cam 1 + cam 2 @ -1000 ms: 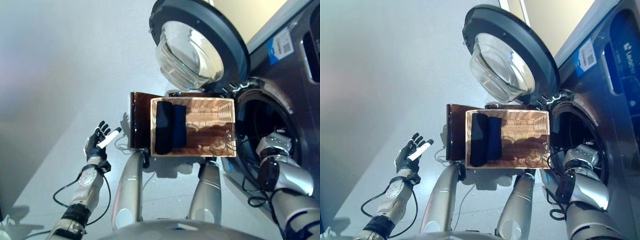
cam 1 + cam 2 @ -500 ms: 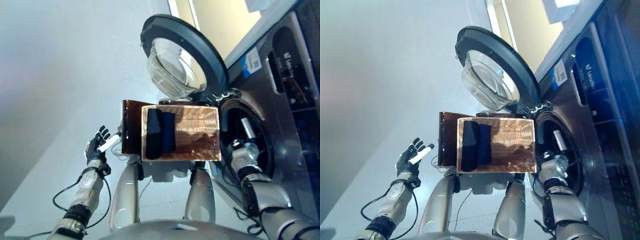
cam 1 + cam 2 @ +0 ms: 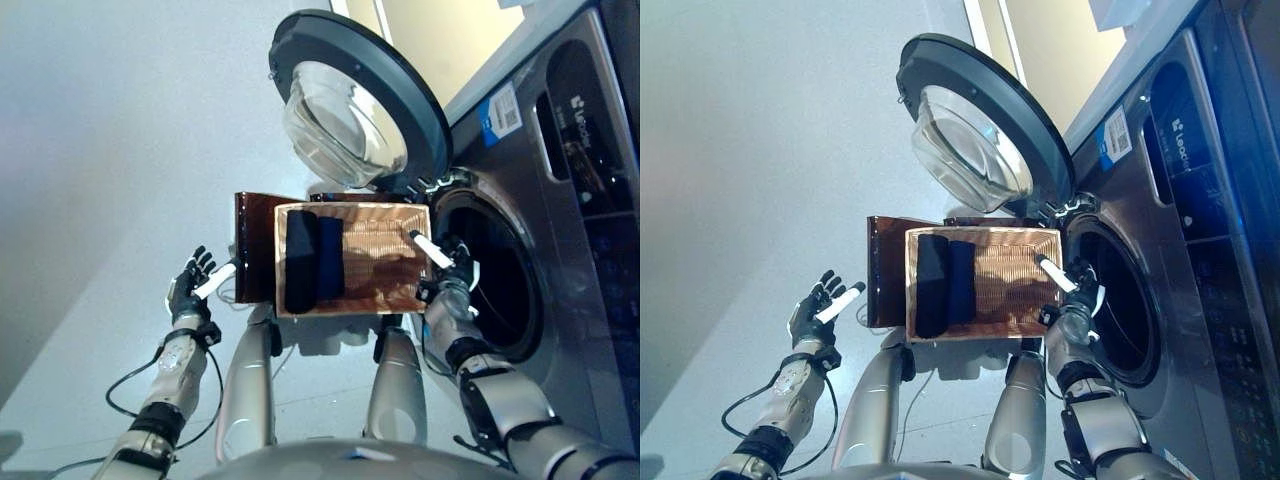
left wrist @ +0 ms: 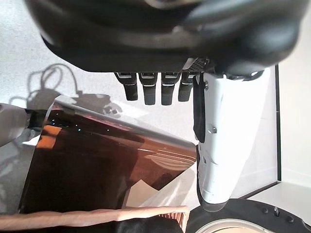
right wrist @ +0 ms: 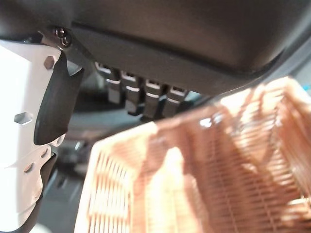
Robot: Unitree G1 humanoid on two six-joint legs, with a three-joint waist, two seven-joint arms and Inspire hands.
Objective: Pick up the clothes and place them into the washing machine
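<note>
clothes point(image 3: 312, 259) at basket point(image 3: 390, 301) left end | right hand point(image 3: 447, 268) at right rim

You are looking at two dark folded clothes point(image 3: 312, 259), one black and one navy, lying side by side and touching at the left end of the woven basket point(image 3: 392, 292). The washing machine point(image 3: 560, 250) is standing just right of the basket, its round door point(image 3: 350, 100) swinging wide open and its drum opening point(image 3: 495, 270) showing dark.
</note>
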